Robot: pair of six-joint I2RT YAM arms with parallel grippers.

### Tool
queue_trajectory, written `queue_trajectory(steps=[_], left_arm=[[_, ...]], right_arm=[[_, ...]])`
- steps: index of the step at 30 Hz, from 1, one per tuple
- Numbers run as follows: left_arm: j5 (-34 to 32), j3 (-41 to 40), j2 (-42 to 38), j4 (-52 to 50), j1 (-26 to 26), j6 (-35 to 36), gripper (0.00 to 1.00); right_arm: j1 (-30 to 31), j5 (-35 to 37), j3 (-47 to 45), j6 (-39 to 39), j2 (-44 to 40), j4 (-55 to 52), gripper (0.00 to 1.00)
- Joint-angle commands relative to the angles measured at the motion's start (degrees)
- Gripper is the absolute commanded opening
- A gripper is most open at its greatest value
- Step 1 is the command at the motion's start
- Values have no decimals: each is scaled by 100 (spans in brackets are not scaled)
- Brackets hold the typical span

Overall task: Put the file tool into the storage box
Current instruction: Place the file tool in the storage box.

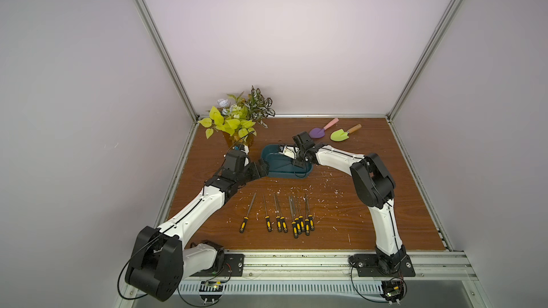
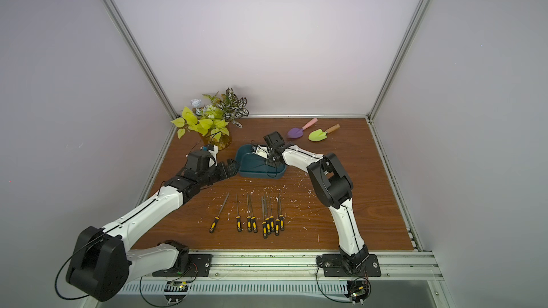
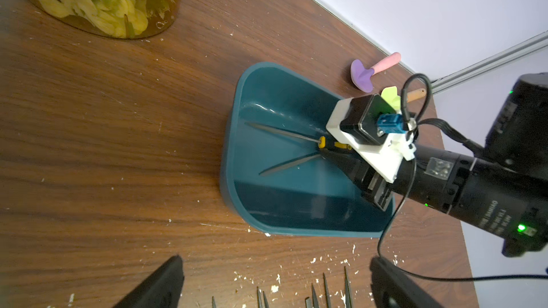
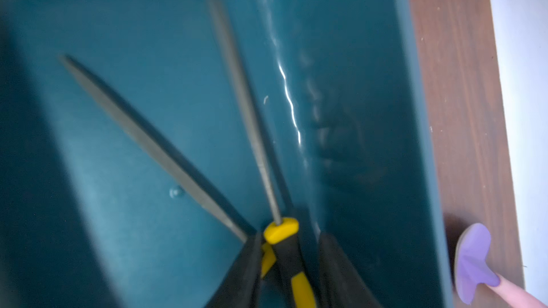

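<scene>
The dark teal storage box (image 1: 268, 155) (image 2: 244, 170) lies behind the middle of the table. My right gripper (image 4: 289, 241) (image 1: 297, 162) reaches down inside it. Its fingers stand slightly apart, open, on either side of the yellow-and-black handle of a file tool (image 4: 246, 108); a gap shows beside the handle. That file (image 3: 281, 133) lies on the box floor, and a second file (image 4: 148, 137) (image 3: 290, 162) lies crossed under it. My left gripper (image 3: 275, 262) (image 1: 262, 168) hovers wide open and empty at the box's left end. Several more files (image 1: 278, 217) lie in a row nearer the front.
A leafy plant in an amber vase (image 1: 237, 122) stands at the back left, close behind my left wrist. A purple trowel (image 1: 318, 132) and a green trowel (image 1: 341, 135) lie at the back right. White flecks are scattered on the wooden table (image 1: 385, 202). Walls enclose three sides.
</scene>
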Motion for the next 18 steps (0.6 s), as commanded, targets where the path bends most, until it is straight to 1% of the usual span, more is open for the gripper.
queue_trajectory(steps=[1,6,9,12,14,18], left_arm=[[46,-106,-60,61,-51,55,99],[91,-177,27,179,-51,37,99],[161,-108,177,202,-51,-6,100],[169,41,334,88,-51,-160,99],[164,250,450,-125,-51,-333,99],[313,961,617,-739,-51,-542,99]], right_arm=[[30,189,105,200,-156,221,44],[107,153,72,675,-464,223,49],[122,94,-82,1170,-813,301,51],[107,40,-347,1824,-1209,347,54],[108,-67,-617,2401,-1530,312,56],[106,-426,-771,3423,-1944,-282,56]])
